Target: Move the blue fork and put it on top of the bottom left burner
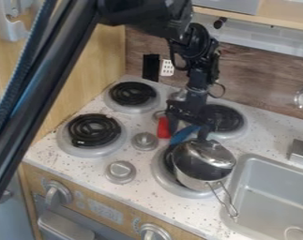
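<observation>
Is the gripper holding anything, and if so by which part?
Can't be told: the blue fork shows right at the gripper, but no clear hold on any part is visible.

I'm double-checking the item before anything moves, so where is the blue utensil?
In the camera view, the blue utensil is just right of centre, at the gripper, between the red object on its left and the metal pot.

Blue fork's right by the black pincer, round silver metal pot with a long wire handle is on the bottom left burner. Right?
Not quite: the camera view shows the round silver metal pot on the bottom right burner. The rest holds: the blue fork is right by the black pincer.
</observation>
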You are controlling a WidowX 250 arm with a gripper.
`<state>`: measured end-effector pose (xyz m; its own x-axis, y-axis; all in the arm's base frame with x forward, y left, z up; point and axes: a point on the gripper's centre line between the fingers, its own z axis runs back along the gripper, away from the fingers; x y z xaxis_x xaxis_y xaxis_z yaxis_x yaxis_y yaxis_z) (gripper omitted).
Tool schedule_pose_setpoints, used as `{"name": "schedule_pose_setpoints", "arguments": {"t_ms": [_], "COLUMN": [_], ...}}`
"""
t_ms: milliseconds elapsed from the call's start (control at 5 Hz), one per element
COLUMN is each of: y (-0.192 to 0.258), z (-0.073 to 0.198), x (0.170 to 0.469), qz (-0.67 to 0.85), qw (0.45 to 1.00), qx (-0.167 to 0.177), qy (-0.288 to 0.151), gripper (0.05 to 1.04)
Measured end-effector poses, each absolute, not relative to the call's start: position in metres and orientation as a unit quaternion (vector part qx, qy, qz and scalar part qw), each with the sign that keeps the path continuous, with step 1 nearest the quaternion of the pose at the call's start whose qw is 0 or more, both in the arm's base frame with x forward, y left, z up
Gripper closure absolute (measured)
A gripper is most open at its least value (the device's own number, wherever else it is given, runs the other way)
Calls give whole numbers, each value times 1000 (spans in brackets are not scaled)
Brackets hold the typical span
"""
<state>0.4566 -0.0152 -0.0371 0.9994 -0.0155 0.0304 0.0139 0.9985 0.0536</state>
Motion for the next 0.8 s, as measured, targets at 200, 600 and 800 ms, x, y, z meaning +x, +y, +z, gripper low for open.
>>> {"name": "schedule_pose_setpoints", "arguments": {"t_ms": [200, 600, 800], "y": [-12, -9, -9], "z": [-40, -42, -34], "x": [458, 456, 449], "qz": [-11, -11, -12], "qw": [999, 999, 999], "qx": [24, 18, 19], "qy": [-24, -32, -41], "gripper": [435, 679, 711]}}
